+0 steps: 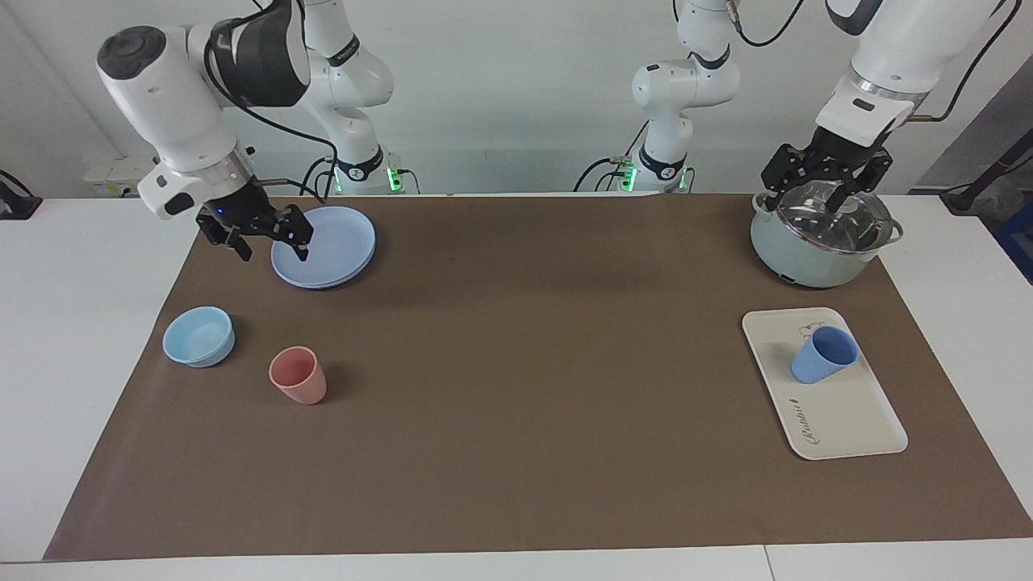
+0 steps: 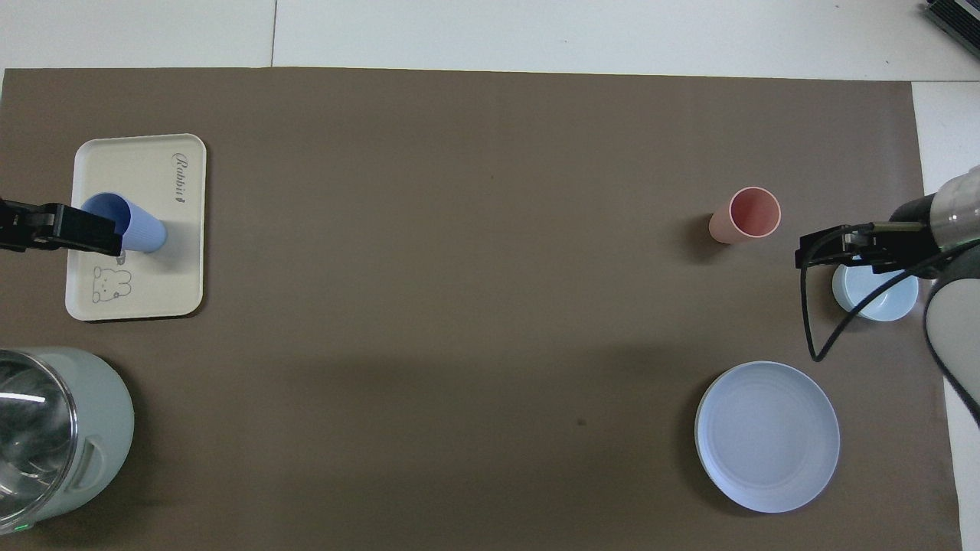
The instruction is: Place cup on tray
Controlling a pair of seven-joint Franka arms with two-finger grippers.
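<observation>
The medium-blue cup stands mouth up on the cream-white tray, at the half of the tray nearer the robots, beside the bear print. In the overhead view the cup is on the tray too. My left gripper is open and empty, raised high over the table, apart from the cup. In the overhead view it partly covers the cup. My right gripper is open and empty, high over the table.
A pale green pot with a glass lid stands nearer to the robots than the tray. At the right arm's end are a round blue plate, a light-blue bowl and a pink tumbler. A brown mat covers the table.
</observation>
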